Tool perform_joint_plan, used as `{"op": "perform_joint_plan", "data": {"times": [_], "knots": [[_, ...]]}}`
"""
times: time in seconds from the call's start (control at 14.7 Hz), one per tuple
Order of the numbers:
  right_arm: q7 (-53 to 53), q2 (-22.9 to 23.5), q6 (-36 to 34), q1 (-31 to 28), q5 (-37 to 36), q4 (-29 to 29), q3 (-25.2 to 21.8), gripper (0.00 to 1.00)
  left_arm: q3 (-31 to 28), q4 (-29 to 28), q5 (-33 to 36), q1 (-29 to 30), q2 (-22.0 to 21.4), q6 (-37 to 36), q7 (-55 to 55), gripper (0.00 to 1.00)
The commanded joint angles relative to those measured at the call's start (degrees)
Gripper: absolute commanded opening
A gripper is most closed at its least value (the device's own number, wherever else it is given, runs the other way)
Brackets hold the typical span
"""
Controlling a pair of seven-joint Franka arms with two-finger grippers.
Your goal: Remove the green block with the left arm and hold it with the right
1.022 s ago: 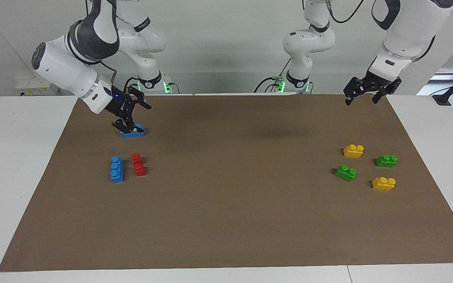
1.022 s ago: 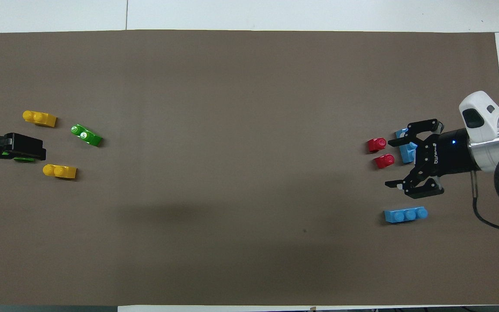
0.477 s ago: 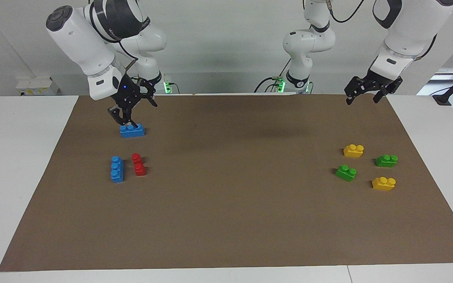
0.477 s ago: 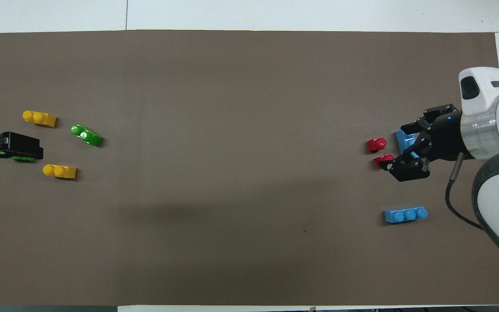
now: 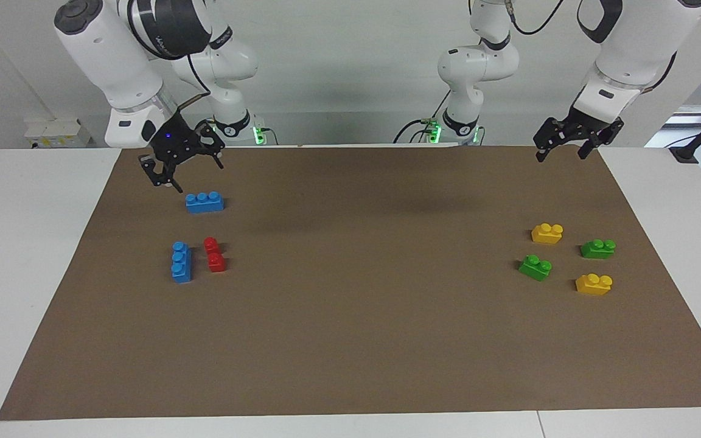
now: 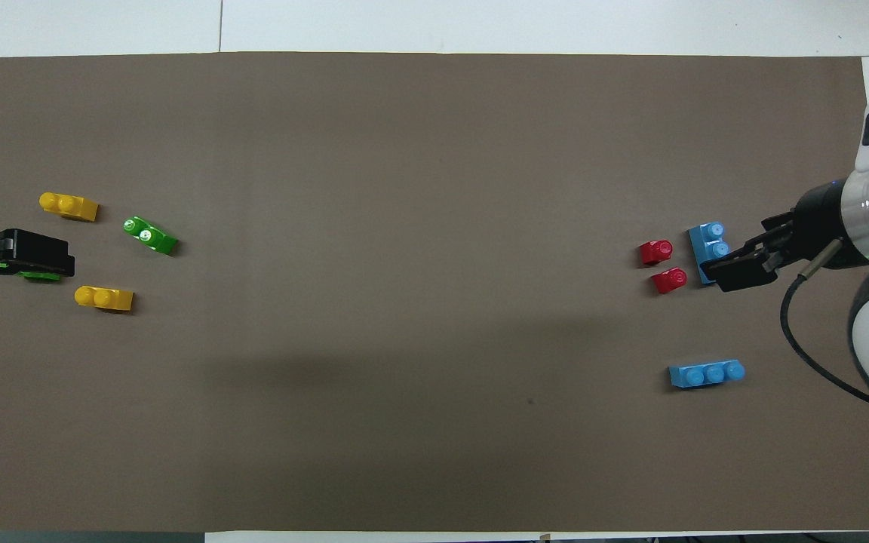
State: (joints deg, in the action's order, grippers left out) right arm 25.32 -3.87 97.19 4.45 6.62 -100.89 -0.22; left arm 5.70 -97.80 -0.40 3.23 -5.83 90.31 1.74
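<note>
Two green blocks lie on the brown mat at the left arm's end: one [image 5: 535, 267] [image 6: 150, 235] is farther from the robots. The other [image 5: 597, 248] is half covered by the gripper in the overhead view [image 6: 41, 276]. My left gripper [image 5: 560, 149] [image 6: 16, 255] hangs open and empty, high in the air over that second block and touching nothing. My right gripper [image 5: 187, 172] [image 6: 740, 265], with the blue wrist light, is open and empty in the air over the mat beside the blue bricks.
Two yellow bricks [image 5: 547, 233] [image 5: 593, 284] lie among the green ones. At the right arm's end lie two blue three-stud bricks [image 5: 204, 202] [image 5: 181, 262] and red pieces [image 5: 214, 254]. The brown mat [image 5: 350, 316] covers the white table.
My right gripper has risen higher above the blue brick farther from the robots and swung toward the right arm's edge of the mat. The left gripper has barely moved. No brick has moved.
</note>
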Motion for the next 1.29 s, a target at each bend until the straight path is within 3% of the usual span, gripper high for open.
{"op": "perform_joint_plan", "data": {"times": [0.0, 0.41, 0.61, 0.89, 1.09, 1.23], "knots": [[-4.4, 3.1, -4.1, 0.0, -2.9, 5.6, 0.3, 1.0, -0.8, 0.7, -0.8, -1.1, -0.2, -0.8, -0.3, 1.0], [-11.4, 9.8, -9.0, -0.4, -6.3, 15.0, -0.9, 1.0, -0.8, 0.7, -0.8, -1.3, -0.2, -0.7, -0.3, 1.0], [-17.2, 8.5, -10.8, 0.7, -8.5, 13.4, -1.7, 1.0, -0.8, 0.7, -0.8, -1.3, -0.2, -0.7, -0.4, 1.0], [-16.6, 7.3, -10.9, 0.5, -8.7, 11.8, -3.0, 1.0, -0.8, 0.7, -0.8, -1.3, -0.2, -0.8, -0.3, 1.0], [-17.0, 7.7, -8.9, -0.4, -7.8, 13.1, -2.9, 1.0, -0.8, 0.8, -0.8, -1.2, -0.2, -0.8, -0.4, 1.0], [-17.3, 9.0, -11.4, -0.3, -7.4, 15.4, -2.8, 1.0, -0.8, 0.8, -0.8, -1.2, -0.2, -0.8, -0.4, 1.0]]}}
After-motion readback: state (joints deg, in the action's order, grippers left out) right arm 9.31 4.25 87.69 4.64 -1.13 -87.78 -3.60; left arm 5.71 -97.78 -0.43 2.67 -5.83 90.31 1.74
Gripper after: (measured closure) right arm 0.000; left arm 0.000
